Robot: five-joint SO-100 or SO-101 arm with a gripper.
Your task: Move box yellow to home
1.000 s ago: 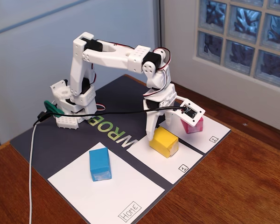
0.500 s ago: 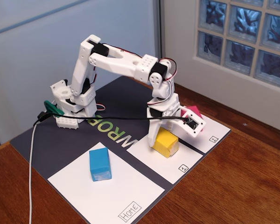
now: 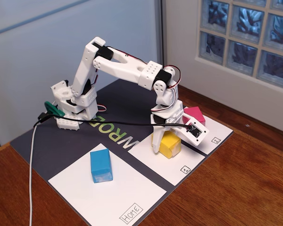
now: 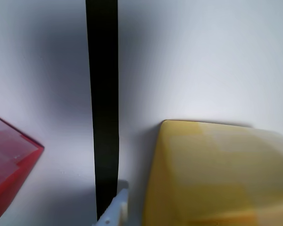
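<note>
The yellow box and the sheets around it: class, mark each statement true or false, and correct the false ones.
1. The yellow box sits on the sheet marked 1. True.
2. The blue box lies on the Home sheet. True.
3. The yellow box already rests on the Home sheet. False: it is on sheet 1.
4. The pink box is stacked on the blue box. False: it sits apart, on the sheet marked 2.
5. The gripper is down at the yellow box. True.
</note>
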